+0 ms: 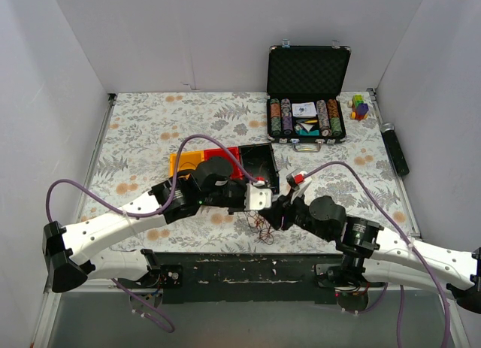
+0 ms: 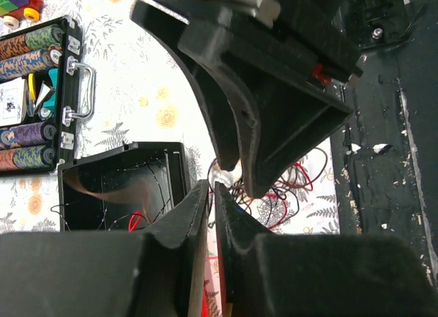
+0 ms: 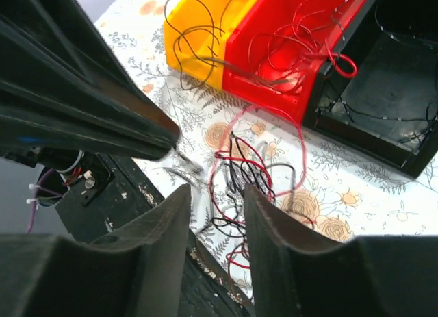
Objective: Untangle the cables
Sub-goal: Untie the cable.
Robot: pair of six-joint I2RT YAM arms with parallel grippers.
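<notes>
Where right fingers (image 3: pixel 291 262) gape, cables (image 3: pixel 248 172) lie beneath (left fingers (image 2: pixel 183 224) closed).

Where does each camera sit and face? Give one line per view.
Top external: above and behind the arms, looking down on the table; both arms show.
Left wrist: on the left arm, looking past the left claw at the cables and black bin.
Right wrist: past the right claw toward the red bin.
Wrist views share the cables.
</notes>
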